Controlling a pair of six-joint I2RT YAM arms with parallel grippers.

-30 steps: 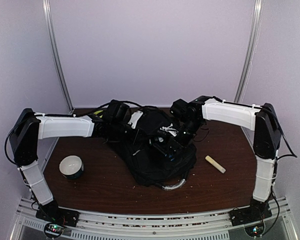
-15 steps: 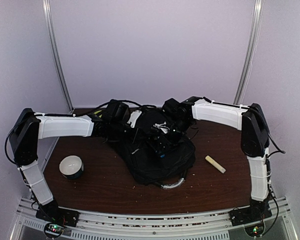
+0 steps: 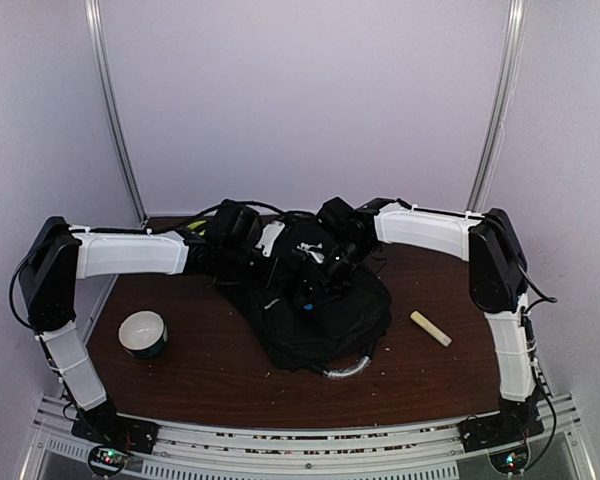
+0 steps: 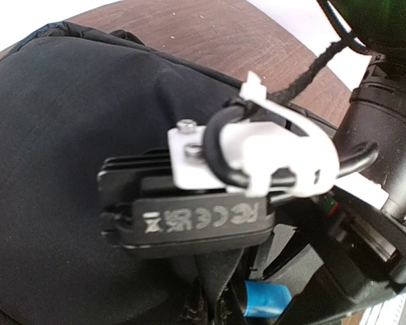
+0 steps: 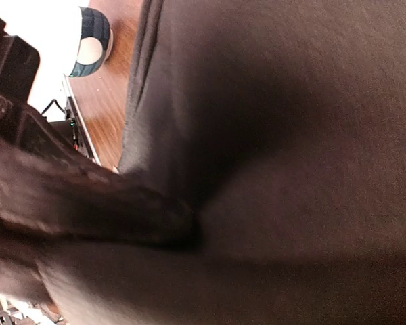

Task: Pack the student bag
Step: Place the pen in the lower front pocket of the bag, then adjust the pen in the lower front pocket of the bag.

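The student bag [image 3: 325, 325], a large black backpack, lies mid-table with its grey handle [image 3: 346, 371] toward the near edge. My left gripper [image 3: 280, 283] reaches in from the left and is shut on a fold of the bag's fabric [image 4: 210, 298]. My right gripper [image 3: 312, 296] is on top of the bag. In the right wrist view, one dark finger [image 5: 115, 213] presses against black fabric [image 5: 291, 135], and the jaw gap is hidden. In the left wrist view, the right wrist camera [image 4: 189, 220] fills the middle, with a small blue piece [image 4: 265, 299] below it.
A dark bowl with a white inside [image 3: 143, 333] stands at the left of the brown table [image 3: 200, 370]. A pale yellow stick [image 3: 430, 328] lies to the right of the bag. Cables run over the bag's far side.
My right arm has swung left and lower, carrying its gripper further over the bag. The bag's fabric has shifted slightly. The left arm has stayed still.
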